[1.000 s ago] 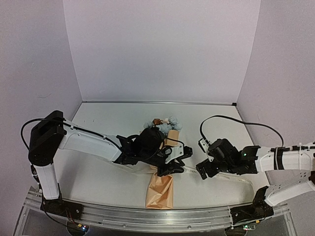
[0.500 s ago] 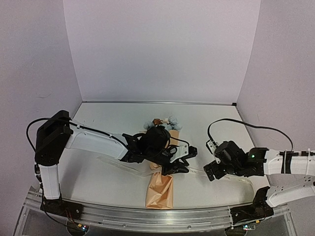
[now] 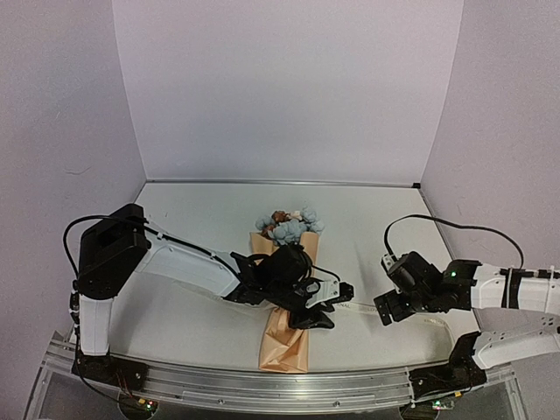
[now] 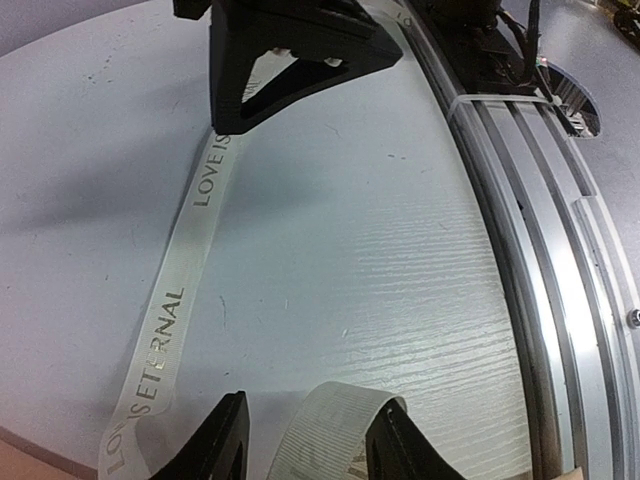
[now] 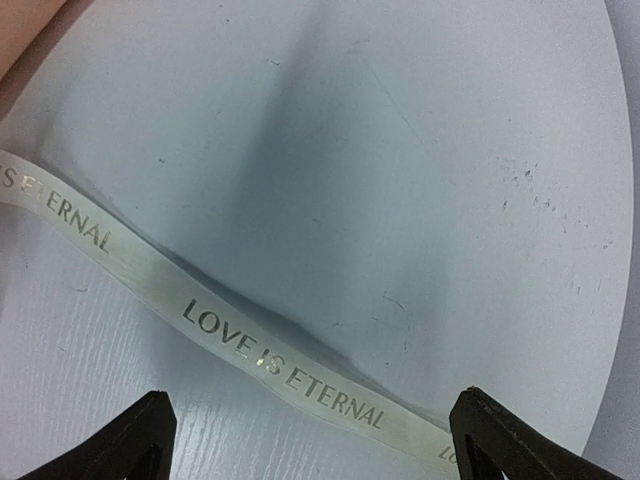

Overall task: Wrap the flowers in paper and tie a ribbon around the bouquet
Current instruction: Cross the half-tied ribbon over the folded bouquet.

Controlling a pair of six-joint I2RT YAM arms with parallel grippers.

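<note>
The bouquet (image 3: 284,339) lies on the table as a tan paper cone, with the pale blue and pink flowers (image 3: 287,226) at its far end. The cream ribbon (image 3: 357,307) with "LOVE IS ETERNAL" printed on it runs rightwards from the cone. My left gripper (image 3: 337,304) sits just right of the cone. In the left wrist view its jaws (image 4: 310,440) stand apart, and a curled ribbon end (image 4: 335,430) leans on the right finger, loose. My right gripper (image 3: 383,308) is wide open low over the flat ribbon (image 5: 270,355), its fingertips (image 5: 140,440) straddling it.
The aluminium rail (image 3: 262,381) with both arm bases runs along the near edge, also seen as the rail (image 4: 540,260) in the left wrist view. White walls close in the back and sides. The right gripper (image 4: 290,50) stands on the ribbon strip (image 4: 190,280).
My left arm has slid down and to the right off the blooms, which now show fully, and its jaws have widened. My right gripper has drawn back to the right.
</note>
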